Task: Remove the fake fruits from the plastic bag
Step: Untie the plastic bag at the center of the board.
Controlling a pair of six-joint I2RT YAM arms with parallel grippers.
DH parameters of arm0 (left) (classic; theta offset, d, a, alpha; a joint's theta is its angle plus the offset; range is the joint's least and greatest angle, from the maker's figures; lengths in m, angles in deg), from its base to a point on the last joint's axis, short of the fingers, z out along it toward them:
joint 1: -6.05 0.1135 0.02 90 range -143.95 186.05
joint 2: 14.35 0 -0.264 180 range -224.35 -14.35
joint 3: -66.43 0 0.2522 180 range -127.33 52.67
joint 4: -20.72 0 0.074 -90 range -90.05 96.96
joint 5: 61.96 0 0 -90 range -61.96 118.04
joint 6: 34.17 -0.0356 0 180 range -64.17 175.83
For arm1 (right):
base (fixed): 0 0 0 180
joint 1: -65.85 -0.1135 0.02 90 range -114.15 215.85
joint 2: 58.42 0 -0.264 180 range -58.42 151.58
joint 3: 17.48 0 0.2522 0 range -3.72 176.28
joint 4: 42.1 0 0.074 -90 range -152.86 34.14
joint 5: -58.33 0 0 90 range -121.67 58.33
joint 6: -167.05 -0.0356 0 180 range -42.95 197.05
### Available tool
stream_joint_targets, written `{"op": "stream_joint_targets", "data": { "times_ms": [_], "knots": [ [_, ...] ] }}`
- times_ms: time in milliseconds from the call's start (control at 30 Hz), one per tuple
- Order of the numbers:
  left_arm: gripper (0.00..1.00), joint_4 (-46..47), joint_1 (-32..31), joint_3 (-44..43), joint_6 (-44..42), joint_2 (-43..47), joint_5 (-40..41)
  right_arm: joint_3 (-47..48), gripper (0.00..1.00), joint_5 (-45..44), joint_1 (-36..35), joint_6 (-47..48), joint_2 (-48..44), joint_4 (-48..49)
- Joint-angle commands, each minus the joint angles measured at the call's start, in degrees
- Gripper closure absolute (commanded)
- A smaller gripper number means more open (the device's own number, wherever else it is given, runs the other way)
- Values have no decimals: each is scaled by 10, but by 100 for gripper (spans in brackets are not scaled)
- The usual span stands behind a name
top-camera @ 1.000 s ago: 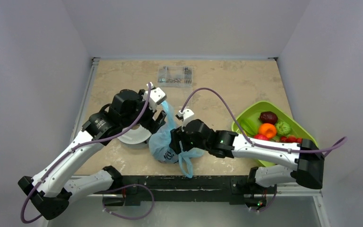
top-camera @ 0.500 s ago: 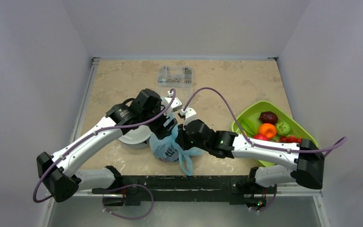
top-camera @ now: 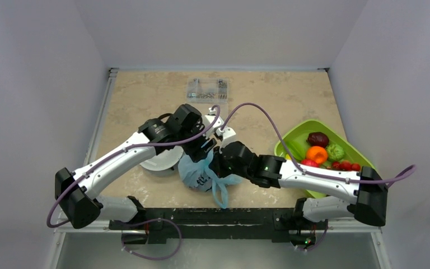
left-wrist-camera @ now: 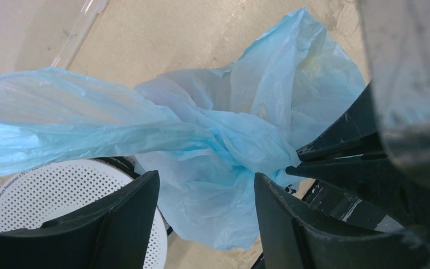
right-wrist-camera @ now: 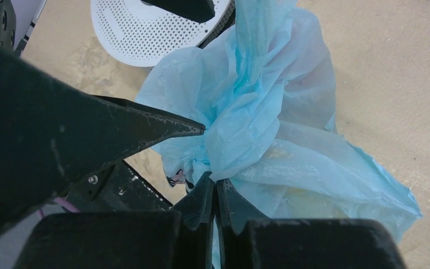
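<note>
Nearest the arms' bases, the plastic bag sat on the tabletop close to its near edge, with a loop handle trailing toward that edge. Its light-blue film was gathered into a twisted neck at the top. The right gripper was fully closed, pinching that bunched neck between its fingertips. The left gripper came in from the other side with its fingers apart, one on each side of the same bunch of film, which lay in the gap between them; I could not tell whether either finger touched it. A pale yellowish shape showed through the film in the right wrist view, too blurred to name. Just left of the bag lay a white perforated disc, partly under the left arm. Further right, well apart from the bag, the fake fruits lay together in a lime-green tray. Farthest back stood a clear plastic box.
</note>
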Motion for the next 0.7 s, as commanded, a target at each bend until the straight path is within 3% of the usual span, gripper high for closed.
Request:
{"op": "stream_joint_targets", "data": {
  "times_ms": [0, 100, 200, 267, 367, 433, 567, 667],
  "knots": [
    [34, -32, -15, -7, -11, 0, 2, 5, 100, -29, -1, 12, -35, 49],
    [24, -25, -15, -1, -11, 16, 3, -3, 100, -45, 0, 9, -59, 47],
    [22, -21, -15, 1, -11, 26, -9, -16, 100, -33, 7, -1, -82, 62],
    [27, -18, -15, 1, -10, 30, -17, -21, 100, -11, 17, -9, -89, 72],
    [45, -17, -15, 1, -10, 34, -28, -31, 100, 28, 41, -27, -96, 88],
    [50, -14, -15, 2, -11, 42, -35, -39, 100, 60, 63, -38, -99, 101],
    [36, 0, -15, 13, -12, 54, -41, -44, 100, 101, 88, -49, -105, 115],
    [33, -2, -15, 9, -10, 42, -37, -37, 100, 110, 88, -42, -103, 114]
  ]
}}
